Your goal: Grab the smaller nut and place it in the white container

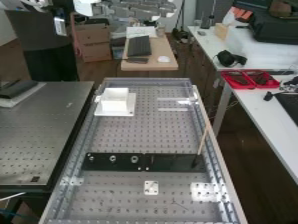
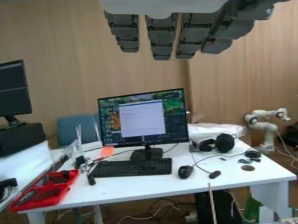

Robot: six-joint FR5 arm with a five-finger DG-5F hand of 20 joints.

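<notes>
At the top edge of the high view is the hand [image 1: 141, 9], high above and beyond the bench, far from the bar. Its fingers are straight and empty; in the wrist view the hand [image 2: 161, 37] also has straight fingers. The smaller nut [image 1: 91, 158] stands on the flat black bar [image 1: 174, 162], beside the larger nut [image 1: 113, 158], with the bearing [image 1: 134, 159] after it. A white container [image 1: 115, 104] sits on a white plate near the bench's far left corner.
A thin light stick [image 1: 203, 142] leans up at the bar's right end. Metal rails [image 1: 213, 135] edge the perforated bench. Small white plates lie on the near part. A side table holds red trays [image 1: 249, 79]; the wrist view faces a desk [image 2: 179, 177] with a monitor [image 2: 144, 120].
</notes>
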